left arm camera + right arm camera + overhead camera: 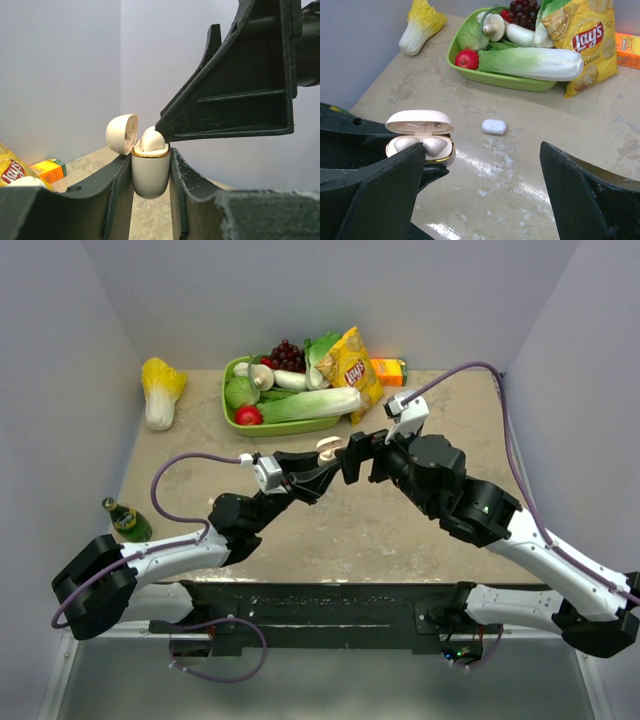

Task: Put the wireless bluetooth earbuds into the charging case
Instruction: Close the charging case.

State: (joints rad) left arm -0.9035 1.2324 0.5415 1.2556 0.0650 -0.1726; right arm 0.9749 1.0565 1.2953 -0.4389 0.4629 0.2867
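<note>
**Hazards While Seating the Earbud**

Status. The left gripper [322, 465] is closed on the body of the charging case [150, 177] and holds it upright above the table [560, 150], with one finger on each side. The lid [121, 134] is hinged open. The right gripper [480, 150] is spread wide and holds nothing. One of its fingers [235, 100] rests its tip on the earbud [151, 140] nearest to it. Both earbuds [402, 144] sit in the case wells. In the left wrist view the touched one stands proud of the gold rim, so it is probably not fully seated.

Hazard 1: earbud ejection. The fingertip meets the earbud on its side rather than its crown. A push from there may tilt it in the well or flick it out onto the table.

Hazard 2: case slip. The case is smooth, rounded and clamped on two sides only. Downward force may slide it through the grip or rotate it.

Hazard 3: lid strike. The lid stands just beside the contact point. A sideways drift of the finger may knock it shut on a raised earbud.

Note. A small white object [494, 126] lies on the table. What it is cannot be determined.
</note>
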